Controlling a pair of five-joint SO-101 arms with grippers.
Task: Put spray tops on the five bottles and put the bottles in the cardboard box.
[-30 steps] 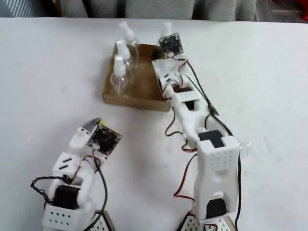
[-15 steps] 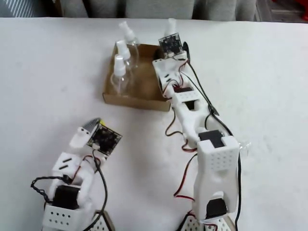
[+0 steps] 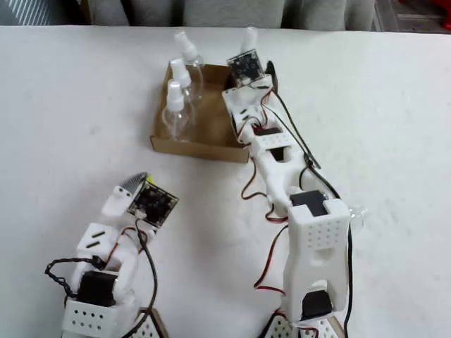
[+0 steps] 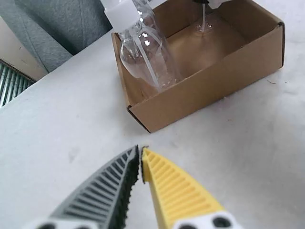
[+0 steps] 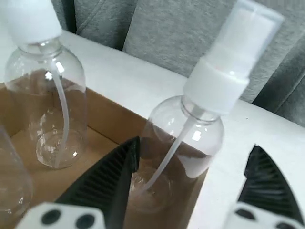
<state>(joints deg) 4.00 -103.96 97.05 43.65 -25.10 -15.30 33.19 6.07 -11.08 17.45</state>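
Observation:
The cardboard box point(image 3: 211, 144) sits at mid-table with three capped clear bottles point(image 3: 174, 105) along its left side. A fourth bottle point(image 5: 190, 138) with its white spray top point(image 3: 248, 36) stands upright at the box's far right corner, its base apparently inside the wall. My right gripper point(image 5: 195, 145) is open, with its black fingers point(image 5: 114, 176) wide on either side of that bottle and not touching it. My left gripper point(image 3: 134, 182) rests near the front left of the table. It is shut and empty, its grey and yellow fingers point(image 4: 167, 186) meeting in front of the box point(image 4: 209, 86).
The right arm point(image 3: 282, 151) stretches along the box's right side, trailing red and black wires. Grey chair backs line the table's far edge. White tabletop lies bare to the left and right of the box.
The right gripper's jaws have spread apart around the fourth bottle, a black finger now showing beside it. The bottle's top has shifted slightly to the right. The left arm has not moved.

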